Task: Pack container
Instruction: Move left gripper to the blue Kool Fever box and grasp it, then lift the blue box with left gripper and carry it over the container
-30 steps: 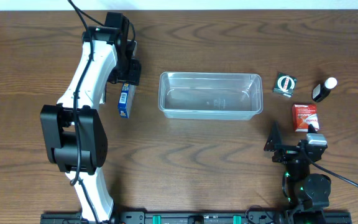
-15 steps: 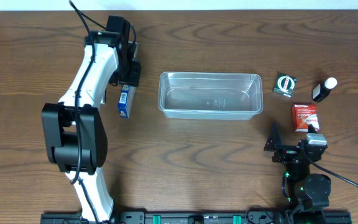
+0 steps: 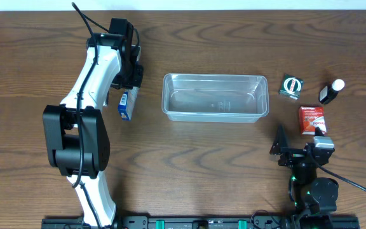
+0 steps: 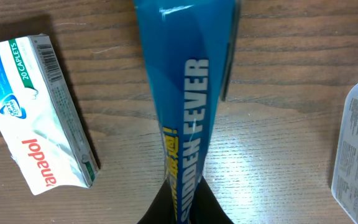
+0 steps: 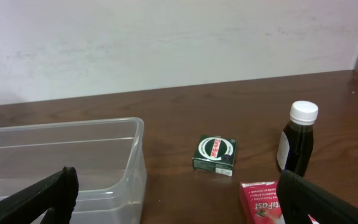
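Overhead view: the container (image 3: 215,97), a clear rectangular tub with rounded corners, sits mid-table (image 3: 234,38), long side across the picture.
Container contents: only its own clear floor and walls show, with wood grain visible through them.
Left gripper (image 3: 131,81): beside the container's left short end, apart from it, jaws clenched on a blue box (image 3: 127,105) printed "SUDDEN FEVER"; whether the box is clear of the wood cannot be told.
White-and-green box (image 4: 39,112): lies flat on the wood, on the far side of the blue box from the container.
Right gripper (image 5: 179,199): near the container's right front corner, jaws released wide, grasping nothing.
Right of the container: a green box (image 3: 291,86) just beside its short end; a dark bottle (image 3: 331,91) with a white cap farther out; a red box (image 3: 311,119) in front of these.
Open room: bare wood on both long sides of the container; a gap of bare wood separates it from the blue box.
Edges: the table's far edge lies well behind the container.
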Robot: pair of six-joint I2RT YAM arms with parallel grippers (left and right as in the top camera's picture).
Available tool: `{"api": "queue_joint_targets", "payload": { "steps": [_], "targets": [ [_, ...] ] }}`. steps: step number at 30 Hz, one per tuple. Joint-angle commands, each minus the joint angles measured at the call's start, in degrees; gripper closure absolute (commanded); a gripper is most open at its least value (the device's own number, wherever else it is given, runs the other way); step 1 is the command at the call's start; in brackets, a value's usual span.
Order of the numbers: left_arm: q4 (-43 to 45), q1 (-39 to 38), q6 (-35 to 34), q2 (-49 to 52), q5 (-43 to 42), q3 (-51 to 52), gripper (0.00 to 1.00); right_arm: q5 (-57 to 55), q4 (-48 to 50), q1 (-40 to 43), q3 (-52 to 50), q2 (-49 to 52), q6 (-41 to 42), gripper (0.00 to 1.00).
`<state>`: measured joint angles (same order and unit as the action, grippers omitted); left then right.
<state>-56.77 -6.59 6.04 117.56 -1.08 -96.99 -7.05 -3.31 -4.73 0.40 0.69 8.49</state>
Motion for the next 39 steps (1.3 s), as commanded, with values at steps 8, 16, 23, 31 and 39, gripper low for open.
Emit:
{"api": "queue_joint_targets", "payload": {
  "steps": [8,16,23,31,39],
  "targets": [
    [-0.31,0.13,-0.04,-3.63,0.31,-3.23,0.94,0.20,-0.22,0.70,-0.09,-0.37,-0.63,0.01],
    [2.51,-2.95,5.57,-17.92,0.24,-5.51,0.94,0.20,-0.22,0.70,-0.09,-0.37,-0.63,0.01],
    [2.38,-12.22,22.75,-28.59,-4.98,-5.49,0.94,0.17,-0.22,0.70,-0.09,-0.37,-0.63,0.01],
    [0.44,-21.11,38.99,-27.63,-16.76,-4.44,0.94,0.20,-0.22,0.70,-0.09,-0.37,-0.63,0.01],
    [0.52,-22.45,42.77,-19.06,-18.84,-4.11,0.95,0.20,-0.22,0.70,-0.09,-0.37,-0.63,0.01]
  ]
}}
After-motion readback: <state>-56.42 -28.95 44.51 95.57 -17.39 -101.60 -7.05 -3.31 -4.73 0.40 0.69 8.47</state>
